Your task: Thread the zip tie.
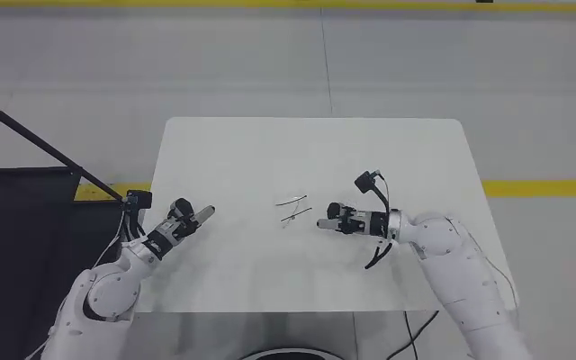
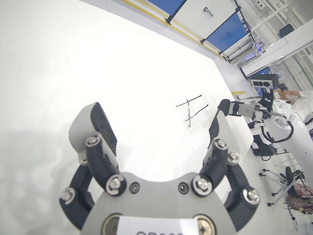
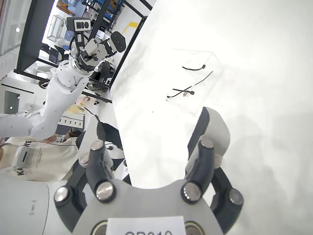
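Note:
Three thin black zip ties (image 1: 293, 207) lie loose near the middle of the white table (image 1: 270, 144), two of them crossing. In the left wrist view the zip ties (image 2: 192, 110) sit well beyond my left gripper (image 2: 159, 119), which is open and holds nothing. My left gripper (image 1: 200, 216) hovers at the table's left side. My right gripper (image 1: 324, 219) is just right of the ties, open and empty. From the right wrist the zip ties (image 3: 187, 84) lie a short way past the right gripper (image 3: 151, 121).
A faint clear sheet or tray (image 3: 215, 67) seems to lie under the ties. The table's near edge (image 1: 315, 310) runs close below both arms. A black frame (image 1: 54, 157) stands off the table's left side.

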`<action>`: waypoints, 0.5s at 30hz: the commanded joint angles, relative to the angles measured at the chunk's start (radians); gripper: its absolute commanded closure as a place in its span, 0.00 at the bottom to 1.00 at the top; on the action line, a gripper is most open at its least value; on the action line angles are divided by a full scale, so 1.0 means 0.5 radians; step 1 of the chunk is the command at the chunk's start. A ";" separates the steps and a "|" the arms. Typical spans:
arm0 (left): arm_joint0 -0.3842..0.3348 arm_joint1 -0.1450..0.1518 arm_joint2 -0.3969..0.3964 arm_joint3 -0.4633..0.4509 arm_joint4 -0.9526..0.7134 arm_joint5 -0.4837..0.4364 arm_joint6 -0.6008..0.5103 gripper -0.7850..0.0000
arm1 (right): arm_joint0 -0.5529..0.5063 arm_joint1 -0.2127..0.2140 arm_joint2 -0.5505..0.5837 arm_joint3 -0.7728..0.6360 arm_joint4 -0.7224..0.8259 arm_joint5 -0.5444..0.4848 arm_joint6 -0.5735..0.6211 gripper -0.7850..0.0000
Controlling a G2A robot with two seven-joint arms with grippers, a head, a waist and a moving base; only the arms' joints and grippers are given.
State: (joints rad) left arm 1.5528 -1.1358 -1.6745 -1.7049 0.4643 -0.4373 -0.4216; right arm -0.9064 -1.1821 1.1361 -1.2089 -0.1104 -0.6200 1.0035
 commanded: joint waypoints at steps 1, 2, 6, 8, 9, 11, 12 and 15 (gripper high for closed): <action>0.004 0.002 -0.004 -0.004 -0.021 0.004 -0.010 0.00 | 0.064 -0.012 -0.054 0.084 0.002 0.018 0.019 0.15; 0.005 0.003 -0.004 -0.008 -0.025 0.006 -0.013 0.00 | 0.089 -0.018 -0.077 0.120 0.008 0.023 0.020 0.15; 0.006 0.005 0.000 -0.015 -0.033 0.016 -0.024 0.00 | 0.180 -0.042 -0.163 0.244 -0.003 0.054 0.002 0.17; 0.006 0.005 0.000 -0.015 -0.033 0.016 -0.024 0.00 | 0.222 -0.054 -0.200 0.296 -0.001 0.068 -0.001 0.20; 0.006 0.005 0.000 -0.015 -0.033 0.016 -0.024 0.00 | 0.244 -0.059 -0.217 0.321 -0.009 0.083 -0.002 0.22; 0.006 0.005 0.000 -0.015 -0.033 0.016 -0.024 0.00 | 0.284 -0.070 -0.252 0.361 -0.011 0.100 -0.003 0.23; 0.006 0.005 0.000 -0.015 -0.033 0.016 -0.024 0.00 | 0.304 -0.076 -0.267 0.382 -0.010 0.109 -0.002 0.24; 0.006 0.005 0.000 -0.015 -0.033 0.016 -0.024 0.00 | 0.357 -0.092 -0.307 0.441 0.010 0.120 0.002 0.27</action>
State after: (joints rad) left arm 1.5557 -1.1334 -1.6746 -1.7125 0.4476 -0.4291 -0.4337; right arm -0.7370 -1.2253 0.9891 -0.9995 -0.1091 -0.5619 1.0040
